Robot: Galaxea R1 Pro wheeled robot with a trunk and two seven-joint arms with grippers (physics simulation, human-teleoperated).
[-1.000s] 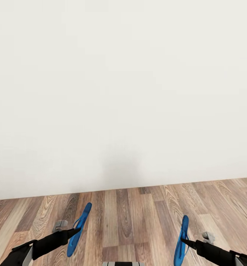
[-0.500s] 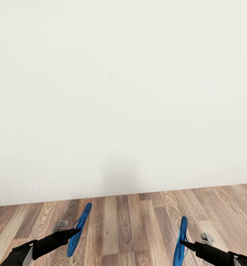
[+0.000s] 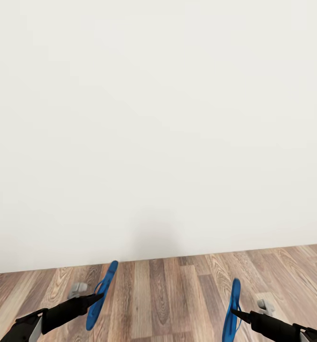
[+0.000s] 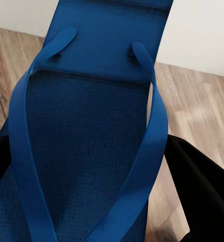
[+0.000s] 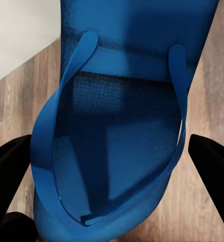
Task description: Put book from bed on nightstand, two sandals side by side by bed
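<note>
A white wall (image 3: 158, 118) stood ahead, above a wood plank floor (image 3: 177, 285). Each arm carried one bright blue sandal clear of the floor, edge-on, long axis running near to far. The left gripper (image 3: 96, 298) was clamped on the left sandal (image 3: 101, 294); the right gripper (image 3: 238, 314) was clamped on the right sandal (image 3: 233, 311). Thin blue thong straps (image 4: 152, 151) arched over textured footbeds.

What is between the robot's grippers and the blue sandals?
Nothing. The left gripper already holds one blue sandal and the right gripper holds the other sandal, both above the wood floor facing a white wall.
</note>
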